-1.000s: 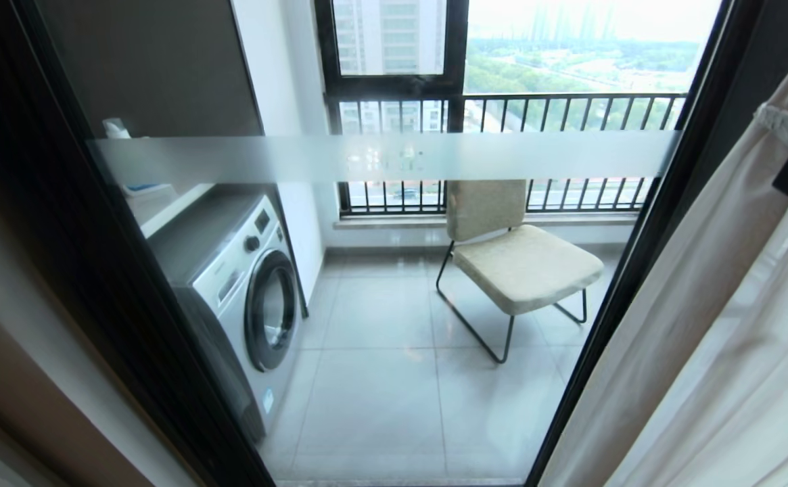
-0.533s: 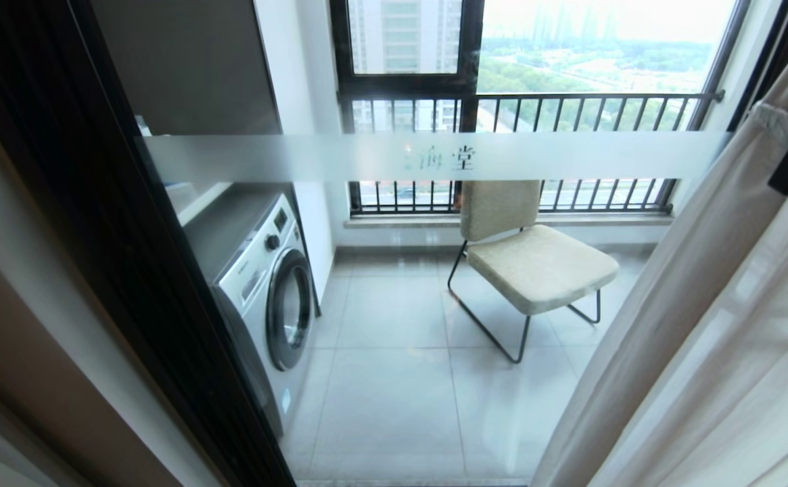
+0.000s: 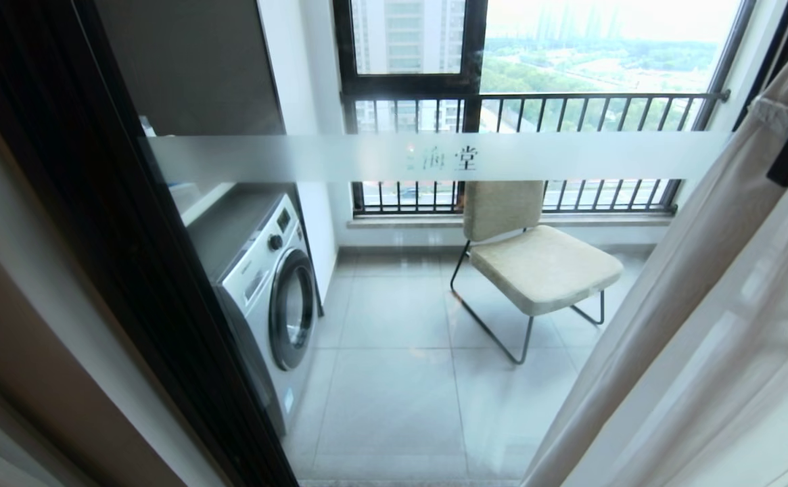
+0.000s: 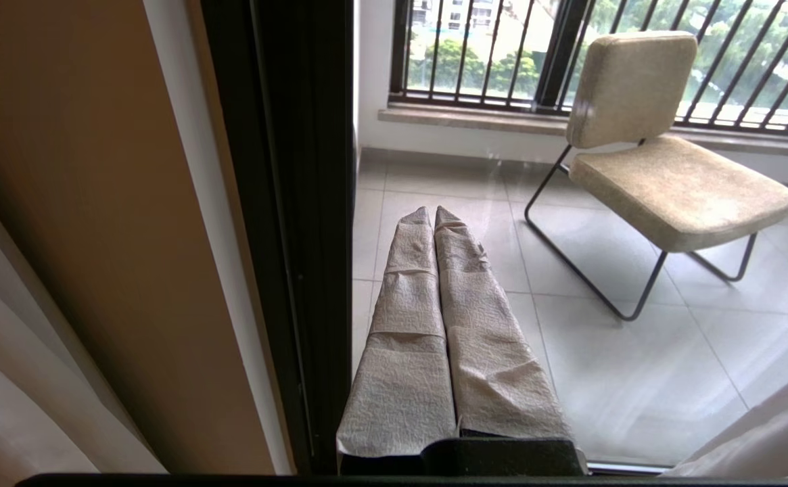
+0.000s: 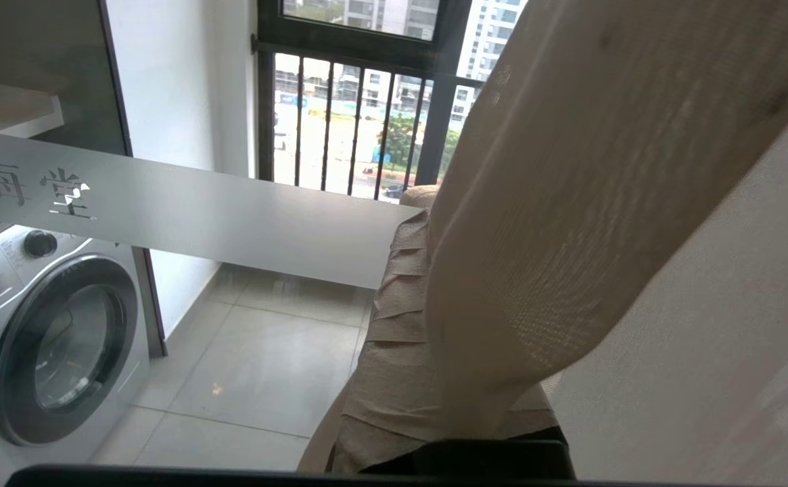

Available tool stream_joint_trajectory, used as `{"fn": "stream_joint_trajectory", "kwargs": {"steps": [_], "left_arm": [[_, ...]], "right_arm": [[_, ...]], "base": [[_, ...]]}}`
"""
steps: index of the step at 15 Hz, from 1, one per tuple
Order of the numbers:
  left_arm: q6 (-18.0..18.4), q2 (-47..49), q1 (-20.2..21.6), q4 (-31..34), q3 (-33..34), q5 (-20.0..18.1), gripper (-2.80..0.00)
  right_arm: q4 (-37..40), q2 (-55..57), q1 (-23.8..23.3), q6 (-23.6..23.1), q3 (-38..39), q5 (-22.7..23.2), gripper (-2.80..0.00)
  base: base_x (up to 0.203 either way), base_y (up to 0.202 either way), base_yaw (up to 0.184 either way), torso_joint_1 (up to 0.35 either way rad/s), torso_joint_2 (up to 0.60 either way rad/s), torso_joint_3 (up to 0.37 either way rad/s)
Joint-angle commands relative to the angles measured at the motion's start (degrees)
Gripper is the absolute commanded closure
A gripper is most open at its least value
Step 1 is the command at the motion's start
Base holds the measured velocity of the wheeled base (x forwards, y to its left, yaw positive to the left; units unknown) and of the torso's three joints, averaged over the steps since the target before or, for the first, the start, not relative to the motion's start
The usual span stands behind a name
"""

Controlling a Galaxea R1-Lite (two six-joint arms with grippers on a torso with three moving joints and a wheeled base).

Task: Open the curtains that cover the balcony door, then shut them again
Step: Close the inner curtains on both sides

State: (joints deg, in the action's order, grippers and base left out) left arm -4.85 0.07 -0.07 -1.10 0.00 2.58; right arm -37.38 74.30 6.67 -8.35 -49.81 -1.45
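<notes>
Two grippers: jaws clenched
Right gripper (image 5: 427, 223): pinching the curtains (image 3: 691, 325) beside the balcony door (image 3: 434, 157)
Left gripper (image 4: 432, 218): empty, facing the glass

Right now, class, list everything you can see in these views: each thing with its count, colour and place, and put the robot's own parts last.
curtains: two panels in view, beige with a sheer white layer, drawn to the left and right of the glass.
balcony door: one, glass in a black frame, across the front.
frosted band: one, white with small characters, level across the door glass.
washing machine: one, white with a dark round door, left side of the balcony.
chair: one, beige cushions on a thin black frame, middle of the balcony, before the railing.
railing: one, black bars, along the far window.
floor: grey tiles, on the balcony.
left gripper: one, cloth-wrapped fingers shut, pointing at the glass.
right gripper: one, cloth-wrapped, against the curtain fold.
</notes>
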Motion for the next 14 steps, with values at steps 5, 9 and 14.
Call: {"fn": "stream_joint_trajectory", "kwargs": {"steps": [5, 9, 14], "left_arm": [[-0.1, 0.0, 0.0, 0.0, 0.0, 0.1, 0.00], [-0.1, 0.0, 0.0, 0.0, 0.0, 0.1, 0.00], [-0.1, 0.0, -0.1, 0.0, 0.0, 0.1, 0.00]], "right_arm": [[-0.7, 0.9, 0.0, -2.9, -0.6, 0.1, 0.00], [-0.3, 0.9, 3.7, -5.6, -1.1, 0.0, 0.00], [0.7, 2.5, 11.5, -7.8, -3.8, -5.5, 0.00]], "base": [[0.000, 0.000, 0.000, 0.000, 0.00, 0.000], [0.000, 0.000, 0.000, 0.000, 0.00, 0.000], [0.000, 0.000, 0.000, 0.000, 0.00, 0.000]]}}
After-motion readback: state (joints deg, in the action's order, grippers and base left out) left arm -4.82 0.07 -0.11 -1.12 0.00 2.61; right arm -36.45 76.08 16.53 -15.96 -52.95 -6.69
